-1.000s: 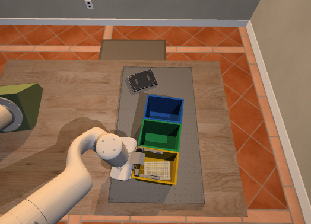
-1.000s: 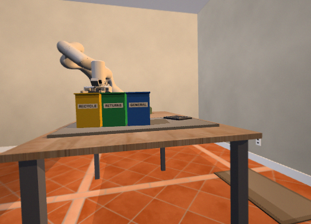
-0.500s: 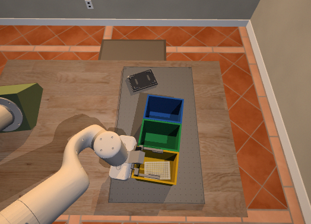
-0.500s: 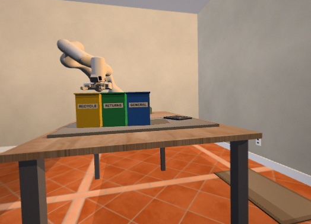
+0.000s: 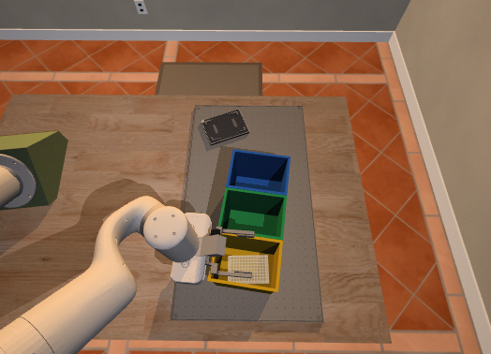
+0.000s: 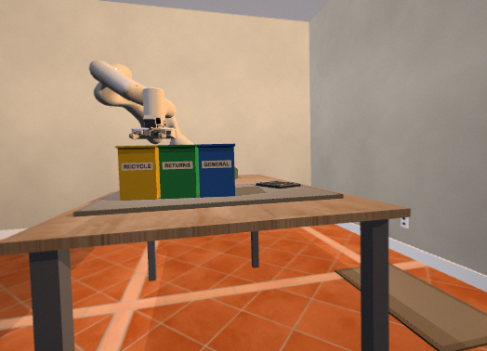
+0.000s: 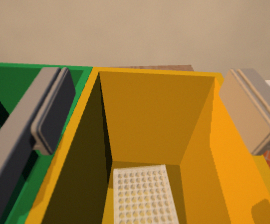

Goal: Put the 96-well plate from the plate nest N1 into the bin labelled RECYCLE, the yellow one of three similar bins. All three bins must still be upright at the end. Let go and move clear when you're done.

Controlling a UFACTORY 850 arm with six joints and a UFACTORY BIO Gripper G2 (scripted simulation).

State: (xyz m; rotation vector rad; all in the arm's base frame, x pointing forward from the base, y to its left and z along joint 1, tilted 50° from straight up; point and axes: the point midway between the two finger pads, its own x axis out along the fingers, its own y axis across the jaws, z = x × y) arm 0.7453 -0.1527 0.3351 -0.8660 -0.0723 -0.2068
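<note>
The white 96-well plate (image 5: 258, 266) (image 7: 142, 192) is inside the yellow RECYCLE bin (image 5: 278, 266) (image 6: 138, 182) (image 7: 156, 74) and appears to lie flat, low in it. Its near end is cut off in the wrist view. My gripper (image 5: 252, 255) (image 6: 152, 134) (image 7: 153, 112) is open and empty, its fingers wide apart above the bin's rim, one over each long side. The plate lies well below the fingertips. The yellow bin stands upright. The plate nest (image 5: 225, 125) (image 6: 277, 186) is black and holds no plate.
The green RETURNS bin (image 5: 284, 216) (image 6: 178, 182) (image 7: 46, 66) stands upright against the yellow one, with the blue GENERAL bin (image 5: 288, 174) (image 6: 217, 180) upright beyond it. All stand on a grey board (image 5: 300, 294) (image 6: 302, 198). One finger is over the yellow and green rims.
</note>
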